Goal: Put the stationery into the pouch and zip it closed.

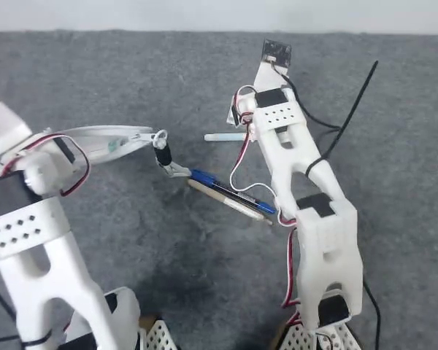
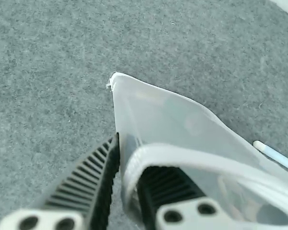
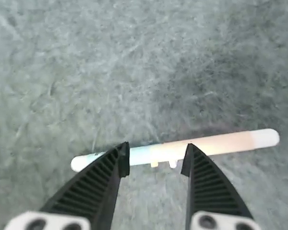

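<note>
under my right gripper, jaws spread, lies a pale blue and pink pen, likely light and slick; i'd pinch its middle. left gripper clamps the floppy pouch rim.

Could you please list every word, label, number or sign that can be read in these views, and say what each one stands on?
No text can be read in any view.
The pale blue and pink pen in front of the open right claw: no legible print.
The clear pouch gripped by the left claw: no readable label.
The blue pen and the pale pen beside it: any print is too small to read.
</note>
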Robot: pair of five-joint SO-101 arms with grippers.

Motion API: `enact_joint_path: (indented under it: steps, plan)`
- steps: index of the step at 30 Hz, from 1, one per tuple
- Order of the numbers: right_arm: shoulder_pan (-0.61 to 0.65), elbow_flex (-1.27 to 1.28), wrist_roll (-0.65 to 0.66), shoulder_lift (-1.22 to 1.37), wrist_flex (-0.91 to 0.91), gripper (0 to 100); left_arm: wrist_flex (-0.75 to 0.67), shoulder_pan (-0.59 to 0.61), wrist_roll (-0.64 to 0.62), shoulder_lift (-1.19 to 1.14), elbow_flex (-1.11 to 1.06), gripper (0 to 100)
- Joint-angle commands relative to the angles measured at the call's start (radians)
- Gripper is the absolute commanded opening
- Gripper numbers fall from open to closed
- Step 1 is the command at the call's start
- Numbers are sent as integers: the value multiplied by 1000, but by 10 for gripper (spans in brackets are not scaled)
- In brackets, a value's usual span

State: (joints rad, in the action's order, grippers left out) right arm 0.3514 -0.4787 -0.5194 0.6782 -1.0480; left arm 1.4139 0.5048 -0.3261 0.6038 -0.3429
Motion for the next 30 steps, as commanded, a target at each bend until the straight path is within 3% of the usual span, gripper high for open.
enact_joint_path:
  steps: [1,11,21,30]
  plan:
    - [-16,-101,-21,15,-12,177,-38,3,15,8,18,10]
    - [-16,-147,-21,120,-42,175,-35,3,17,8,16,10]
    - [-10,-155,2,91,-315,177,-38,3,17,12,4,10]
    - [4,-180,440,-81,-470,177,-54,3,17,8,2,10]
